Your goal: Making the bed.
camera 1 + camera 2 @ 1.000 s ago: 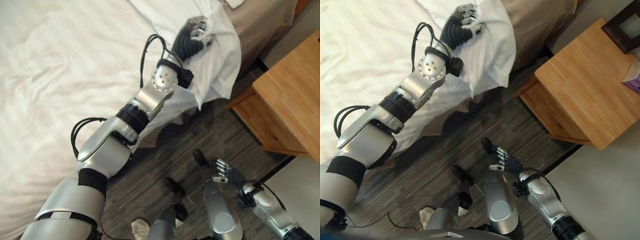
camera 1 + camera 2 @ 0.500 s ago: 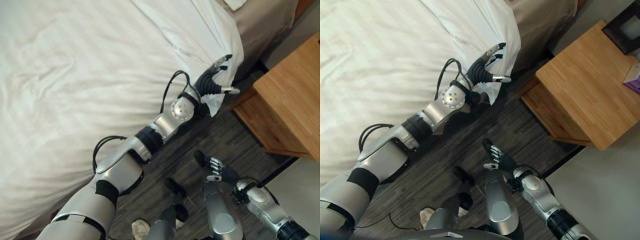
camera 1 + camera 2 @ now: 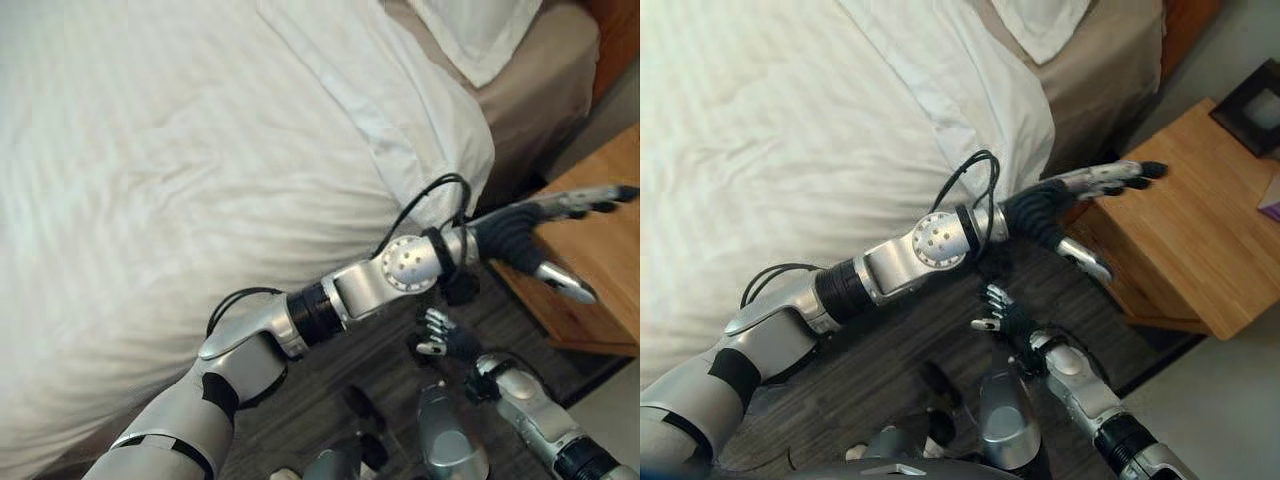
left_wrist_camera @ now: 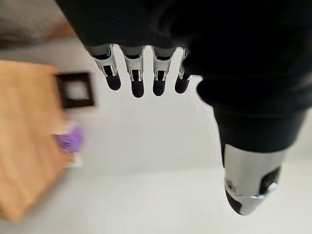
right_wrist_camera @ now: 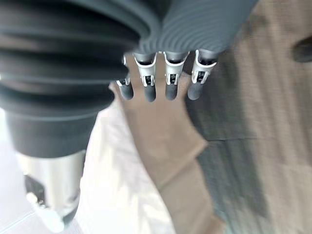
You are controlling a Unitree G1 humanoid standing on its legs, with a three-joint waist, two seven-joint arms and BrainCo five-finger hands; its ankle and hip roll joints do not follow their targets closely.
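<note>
Hovering left hand [image 3: 525, 236] fingers straight, off duvet [image 3: 200, 150] corner, beside nightstand [image 3: 1200, 240]

We see the bed [image 3: 520, 105] under a white duvet [image 3: 200, 150], a pillow [image 3: 480, 35] at its head end.

A: Duvet [image 3: 180, 150] is white cloth, matt, softly creased. Sheet [image 3: 1110, 70] beneath is tan fabric.
B: Table [image 3: 1200, 240], smooth pale wood, satin finish. Left hand [image 3: 520, 235] has a ribbed dark cover and shiny metal fingers.
</note>
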